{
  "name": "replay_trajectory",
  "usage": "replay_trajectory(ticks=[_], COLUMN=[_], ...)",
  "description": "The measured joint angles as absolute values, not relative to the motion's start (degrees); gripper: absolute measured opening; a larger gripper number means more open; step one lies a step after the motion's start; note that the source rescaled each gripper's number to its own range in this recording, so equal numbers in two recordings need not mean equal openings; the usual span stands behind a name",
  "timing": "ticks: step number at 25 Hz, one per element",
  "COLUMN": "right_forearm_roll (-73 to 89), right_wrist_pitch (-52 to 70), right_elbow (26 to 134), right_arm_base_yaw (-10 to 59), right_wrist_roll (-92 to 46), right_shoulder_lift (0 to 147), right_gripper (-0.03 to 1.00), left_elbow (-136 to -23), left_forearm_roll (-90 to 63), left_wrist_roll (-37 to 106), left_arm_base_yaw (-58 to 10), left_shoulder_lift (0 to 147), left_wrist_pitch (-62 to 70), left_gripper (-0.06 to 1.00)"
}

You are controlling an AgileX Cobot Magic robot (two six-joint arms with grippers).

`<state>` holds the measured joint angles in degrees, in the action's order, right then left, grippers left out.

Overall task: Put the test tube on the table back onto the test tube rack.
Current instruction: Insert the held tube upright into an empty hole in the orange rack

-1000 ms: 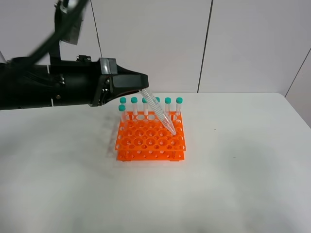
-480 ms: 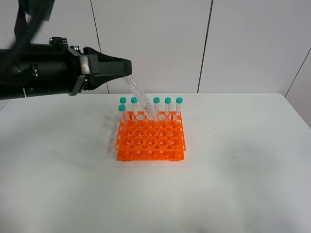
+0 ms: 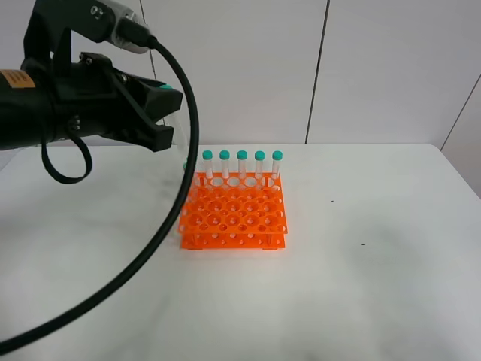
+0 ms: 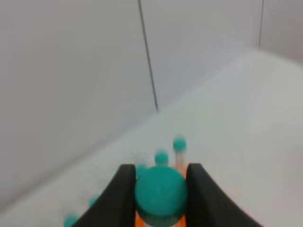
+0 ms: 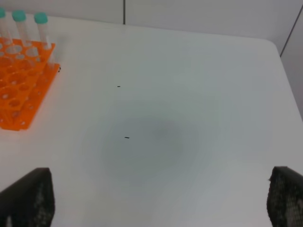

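My left gripper [image 3: 170,98] is shut on the teal cap of the test tube [image 4: 161,193]. It holds the tube high above the table, over the back left corner of the orange test tube rack [image 3: 233,214]. In the exterior high view the tube's clear body [image 3: 181,135] hangs down as a faint blur. In the left wrist view the cap sits between the two black fingers [image 4: 122,198]. Several other teal-capped tubes [image 3: 242,167] stand in the rack's back row. My right gripper [image 5: 156,196] is open and empty over bare table [image 5: 189,118], to the right of the rack [image 5: 21,94].
A black cable [image 3: 176,203] loops down from the left arm in front of the rack's left side. A white panelled wall [image 3: 376,68] stands behind the table. Small dark specks [image 5: 127,137] mark the tabletop right of the rack.
The left arm has drawn back to the left and risen. The tube has swung from tilted across the rack to hanging near the rack's back left corner.
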<state>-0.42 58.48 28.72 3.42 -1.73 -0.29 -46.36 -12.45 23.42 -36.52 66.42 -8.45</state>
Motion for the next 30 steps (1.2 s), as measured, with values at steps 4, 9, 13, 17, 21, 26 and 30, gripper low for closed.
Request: replay_trajectory(ticks=[4,9,13,17,21,26,30], right_forearm_roll=[-0.42,-0.42,-0.42,-0.42,-0.42,-0.42,-0.42], right_wrist_pitch=[58.48,58.48,58.48,58.48,58.48,58.48,58.48], right_elbow=[28.72,28.72,28.72,28.72,28.72,28.72,28.72], right_arm_base_yaw=[3.42,3.42,3.42,3.42,3.42,3.42,3.42], right_wrist_roll=[-1.73,-1.73,-1.73,-1.73,-1.73,-1.73,-1.73], right_shoulder_lift=[-0.29,-0.29,-0.29,-0.29,-0.29,-0.29,-0.34], right_gripper=[1.00,1.00,1.00,1.00,1.00,1.00,1.00], left_elbow=[-44.81,-45.84,-53.52,-61.07,-62.22,-62.27,-62.27], left_forearm_roll=[-1.13,0.36,0.44,0.50,0.56,0.56,2.35], left_wrist_roll=[11.79,8.99,8.73,8.58,6.29,4.45,4.27], left_arm_base_yaw=[-37.41,-37.41,-37.41,-37.41,-36.34,-33.41,-33.25], left_shoulder_lift=[70.87,80.59,87.67,94.57,98.07,98.08,98.13], left_wrist_pitch=[-16.79,-23.40,-18.91,-15.97,-13.50,-11.85,-11.85], left_gripper=[0.00,0.00,0.00,0.00,0.00,0.00,0.00])
